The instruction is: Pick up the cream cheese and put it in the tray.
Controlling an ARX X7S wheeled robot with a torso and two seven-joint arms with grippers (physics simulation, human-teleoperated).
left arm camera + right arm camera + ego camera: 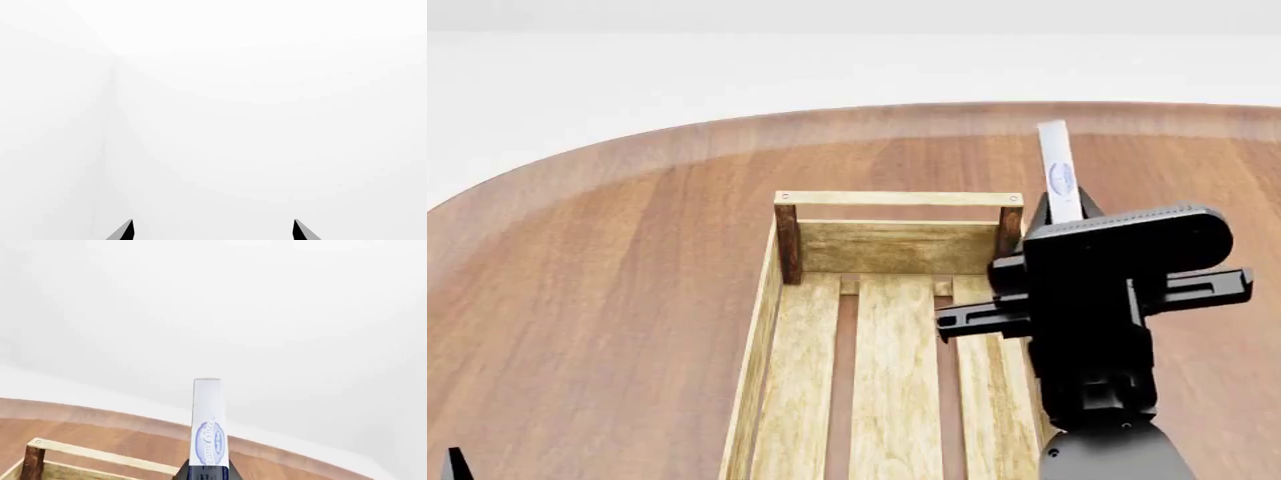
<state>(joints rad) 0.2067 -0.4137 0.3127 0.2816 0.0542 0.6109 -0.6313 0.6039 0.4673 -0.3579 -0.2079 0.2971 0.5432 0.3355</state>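
Note:
The cream cheese [1057, 172], a thin white box with a blue oval logo, stands on end in my right gripper [1062, 215], which is shut on its lower part. In the head view it hangs above the far right corner of the tray [894, 245], a light wooden slatted crate with dark brown corner posts. The right wrist view shows the cream cheese [209, 427] rising from between the dark jaws, with the tray rail [100, 454] below and beside it. My left gripper [213, 229] is open, with only white background between its fingertips [125, 231].
The round wooden table [601, 300] spreads around the tray, its far edge curving across the upper part of the head view. A small dark tip of the left arm [454, 465] shows at the lower left corner.

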